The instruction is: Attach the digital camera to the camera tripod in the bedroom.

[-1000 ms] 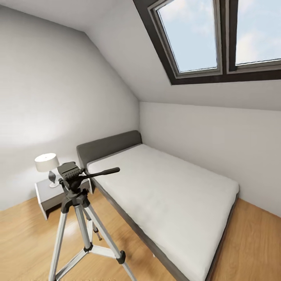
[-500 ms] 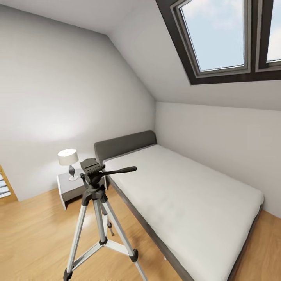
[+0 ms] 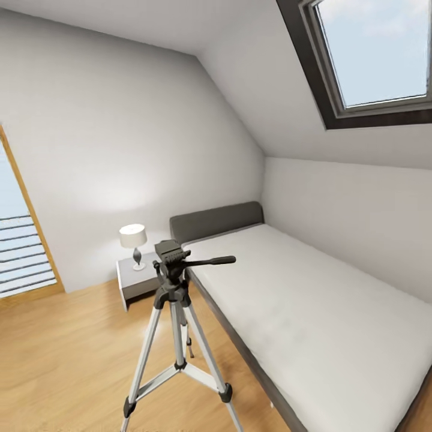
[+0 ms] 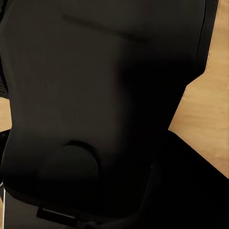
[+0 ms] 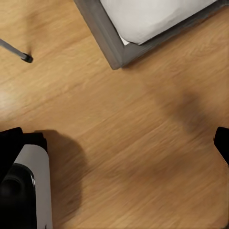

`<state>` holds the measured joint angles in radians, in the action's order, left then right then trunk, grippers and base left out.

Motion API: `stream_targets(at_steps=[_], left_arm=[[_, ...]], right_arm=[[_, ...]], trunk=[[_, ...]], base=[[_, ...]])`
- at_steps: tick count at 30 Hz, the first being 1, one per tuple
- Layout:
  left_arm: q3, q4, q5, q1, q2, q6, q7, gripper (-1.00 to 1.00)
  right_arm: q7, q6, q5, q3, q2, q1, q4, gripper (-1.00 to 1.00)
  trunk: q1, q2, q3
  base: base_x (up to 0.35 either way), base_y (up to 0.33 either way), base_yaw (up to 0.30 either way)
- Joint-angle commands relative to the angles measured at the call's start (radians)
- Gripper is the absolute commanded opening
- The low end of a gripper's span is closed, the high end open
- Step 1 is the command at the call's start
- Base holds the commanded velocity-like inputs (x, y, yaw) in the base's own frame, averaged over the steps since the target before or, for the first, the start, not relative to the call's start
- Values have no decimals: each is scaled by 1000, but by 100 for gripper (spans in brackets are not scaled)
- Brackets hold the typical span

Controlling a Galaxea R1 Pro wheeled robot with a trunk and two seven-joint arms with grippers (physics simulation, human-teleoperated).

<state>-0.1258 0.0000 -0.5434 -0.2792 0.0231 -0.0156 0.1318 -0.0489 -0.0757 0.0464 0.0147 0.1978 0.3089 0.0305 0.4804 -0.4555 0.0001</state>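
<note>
While the camera tripod point(image 3: 177, 312) stood bare-headed beside the bed point(image 3: 312, 312), neither tool's state could be told, so approaching squarely and slowly seemed wisest.

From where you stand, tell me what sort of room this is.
A bedroom, most likely an attic one. A bed with a grey headboard stands against the wall, a nightstand with a small lamp sits beside it, and a skylight is set in the sloped ceiling. A camera tripod stands on the wood floor.
</note>
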Motion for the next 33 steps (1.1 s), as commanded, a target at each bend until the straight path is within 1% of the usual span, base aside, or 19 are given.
stream_targets(at_steps=[1, 16, 33], left_arm=[[-8, 0, 5, 0, 0, -1, 3, -100], [-8, 0, 9, 0, 1, -1, 2, -100], [-8, 0, 10, 0, 3, -1, 2, -100]], right_arm=[[-3, -6, 5, 1, 0, 1, 3, 100], [-3, -6, 6, 1, 0, 1, 3, 100], [-3, -6, 5, 1, 0, 1, 3, 100]], trunk=[[0, -1, 0], [0, -1, 0], [0, -1, 0]], base=[[0, 0, 274], [0, -9, 274], [0, -145, 274]])
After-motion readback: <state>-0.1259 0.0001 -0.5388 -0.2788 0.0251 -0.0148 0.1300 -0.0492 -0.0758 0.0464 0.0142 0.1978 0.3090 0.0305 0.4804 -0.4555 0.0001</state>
